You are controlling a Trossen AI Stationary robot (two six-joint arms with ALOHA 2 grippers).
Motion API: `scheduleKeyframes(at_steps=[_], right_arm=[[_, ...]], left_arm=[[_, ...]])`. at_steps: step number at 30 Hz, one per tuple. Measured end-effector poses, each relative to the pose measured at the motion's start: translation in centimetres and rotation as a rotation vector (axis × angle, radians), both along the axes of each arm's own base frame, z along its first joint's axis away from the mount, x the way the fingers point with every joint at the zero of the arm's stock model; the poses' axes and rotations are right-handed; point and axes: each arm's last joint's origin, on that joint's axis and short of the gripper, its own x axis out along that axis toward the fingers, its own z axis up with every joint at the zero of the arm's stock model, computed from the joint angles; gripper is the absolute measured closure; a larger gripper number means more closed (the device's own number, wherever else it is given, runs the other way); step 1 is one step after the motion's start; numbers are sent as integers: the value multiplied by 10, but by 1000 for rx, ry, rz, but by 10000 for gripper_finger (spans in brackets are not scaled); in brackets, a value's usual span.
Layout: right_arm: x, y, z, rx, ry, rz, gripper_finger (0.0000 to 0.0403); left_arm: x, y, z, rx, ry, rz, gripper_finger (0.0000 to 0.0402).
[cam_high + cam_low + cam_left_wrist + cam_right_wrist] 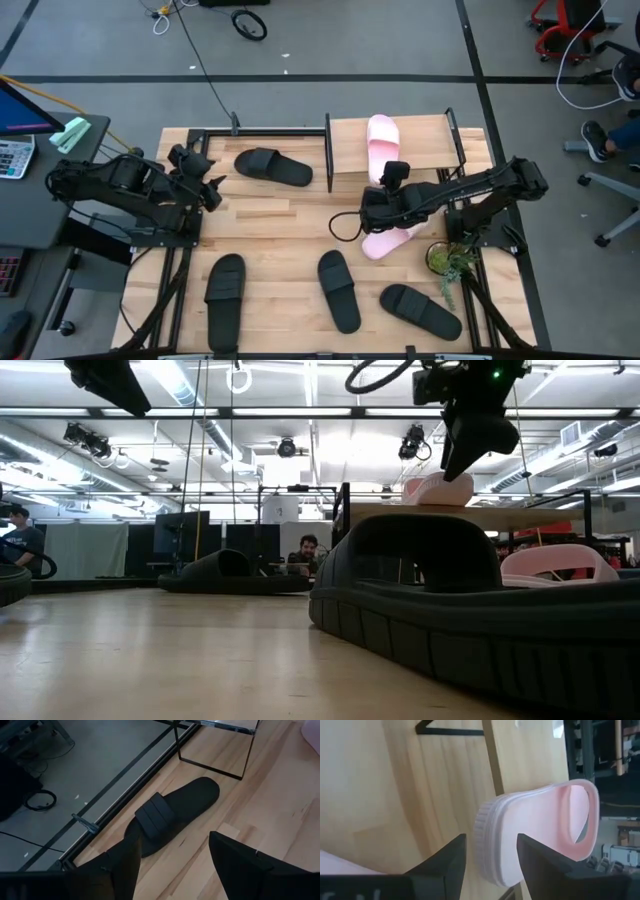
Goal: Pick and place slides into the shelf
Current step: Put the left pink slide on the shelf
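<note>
One pale pink slide (381,138) lies flat on the shelf's top board (430,140), also seen in the low view (440,488). My right gripper (388,185) (490,865) hovers open just above that slide's near end (535,835), touching nothing. The second pink slide (392,240) (560,565) lies on the table under my right arm. A black slide (272,166) (170,815) rests on its sole near the table's far edge, left of the shelf. My left gripper (205,180) (172,870) is open above the table, left of this slide.
Three more black slides lie along the near part of the table (225,298), (338,290), (420,308); the middle one fills the low view (480,610). A small green plant (445,258) stands near the right arm's base. A person (305,555) sits in the room beyond.
</note>
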Motion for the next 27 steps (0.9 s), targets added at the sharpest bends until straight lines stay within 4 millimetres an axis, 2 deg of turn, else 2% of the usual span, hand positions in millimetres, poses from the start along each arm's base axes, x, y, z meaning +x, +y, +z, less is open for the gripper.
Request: scheduleKeyframes(at_steps=[8,14,19,23,27], right_arm=[[5,-14,-8,26,49,-39,222],[12,-18,-19,-4,115,-30,223],[13,-18,-21,-32,110,-43,226],[13,-18,-21,-28,77,-75,248],[13,-18,-21,-29,59,-92,295]], left_arm=[[0,0,0,0,0,0,168],[0,0,0,0,0,0,168],[0,0,0,0,0,0,168],[0,0,0,0,0,0,173],[0,0,0,0,0,0,174]])
